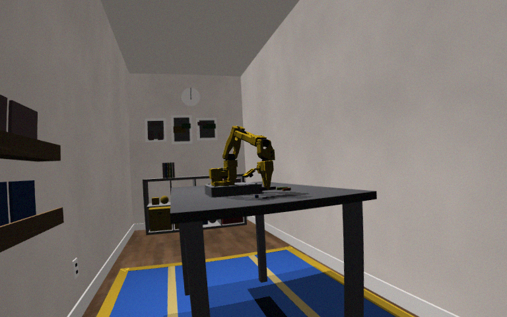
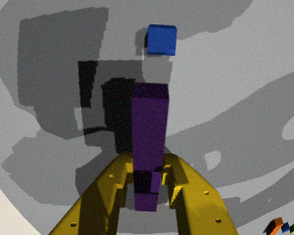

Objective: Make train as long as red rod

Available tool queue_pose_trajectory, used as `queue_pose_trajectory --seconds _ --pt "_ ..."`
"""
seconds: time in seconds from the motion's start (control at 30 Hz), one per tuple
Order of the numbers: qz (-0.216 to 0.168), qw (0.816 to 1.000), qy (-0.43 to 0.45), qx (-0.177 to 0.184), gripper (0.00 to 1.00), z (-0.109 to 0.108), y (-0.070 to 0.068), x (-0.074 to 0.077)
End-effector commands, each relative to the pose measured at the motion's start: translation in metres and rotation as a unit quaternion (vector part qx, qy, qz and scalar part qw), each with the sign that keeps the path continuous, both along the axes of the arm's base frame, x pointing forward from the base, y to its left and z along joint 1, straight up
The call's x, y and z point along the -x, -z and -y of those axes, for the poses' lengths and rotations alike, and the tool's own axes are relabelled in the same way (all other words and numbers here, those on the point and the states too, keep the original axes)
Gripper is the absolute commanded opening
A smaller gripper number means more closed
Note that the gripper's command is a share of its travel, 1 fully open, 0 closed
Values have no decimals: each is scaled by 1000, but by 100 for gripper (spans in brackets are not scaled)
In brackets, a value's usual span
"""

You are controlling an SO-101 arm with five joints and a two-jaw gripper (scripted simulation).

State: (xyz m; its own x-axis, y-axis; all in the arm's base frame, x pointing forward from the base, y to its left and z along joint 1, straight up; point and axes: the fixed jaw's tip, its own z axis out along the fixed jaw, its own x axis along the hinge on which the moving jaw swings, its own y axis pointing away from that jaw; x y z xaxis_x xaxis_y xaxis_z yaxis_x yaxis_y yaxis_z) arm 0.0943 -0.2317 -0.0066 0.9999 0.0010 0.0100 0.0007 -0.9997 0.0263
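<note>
On the desk the arm bends over, wrist pointing straight down. Its gripper is clamped on the purple rod, which points toward 12 o'clock at the blue cube, just apart.

Dim, flat room light; hard layered shadows across the tabletop; both views soft and pixelated, no glare, far details unreadable.

Arm is finished in yellow, blocky links with darker joints, mounted on a dark slab base. Small round screw holes are seen on gripper fingers.
</note>
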Motion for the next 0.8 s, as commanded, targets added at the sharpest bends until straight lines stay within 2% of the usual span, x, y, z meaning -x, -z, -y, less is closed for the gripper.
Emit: queue_pose_trajectory --seconds 0.0,0.4,0.43,0.77 --pt "-2 1000 -1 -6 0 -2 8 2" --pt "-2 1000 -1 -6 0 -2 12 2" --pt "-8 1000 -1 -21 0 -6 19 4" --pt "-8 1000 -1 -21 0 -6 19 4"
